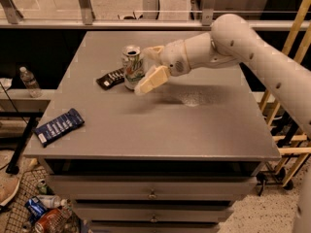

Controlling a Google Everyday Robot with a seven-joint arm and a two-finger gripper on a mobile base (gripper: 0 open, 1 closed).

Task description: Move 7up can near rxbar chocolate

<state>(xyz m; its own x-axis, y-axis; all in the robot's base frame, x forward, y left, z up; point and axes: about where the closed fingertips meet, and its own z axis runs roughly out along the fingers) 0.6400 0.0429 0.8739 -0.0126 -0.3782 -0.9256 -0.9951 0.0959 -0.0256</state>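
The 7up can (131, 66) stands upright on the grey table (194, 125), at the back left of its middle. The rxbar chocolate (111, 78), a dark bar with white lettering, lies flat just left of the can, almost touching it. My gripper (144, 70) reaches in from the right at the can's right side. It is open: one cream finger (151, 79) is in front of the can's lower right and the other (152, 52) is behind it, spread wider than the can.
A larger blue wrapped bar (59, 126) lies near the table's front left corner. Drawers (153, 194) sit under the tabletop. A water bottle (29, 81) stands on a ledge to the left, and clutter (46, 217) lies on the floor at lower left.
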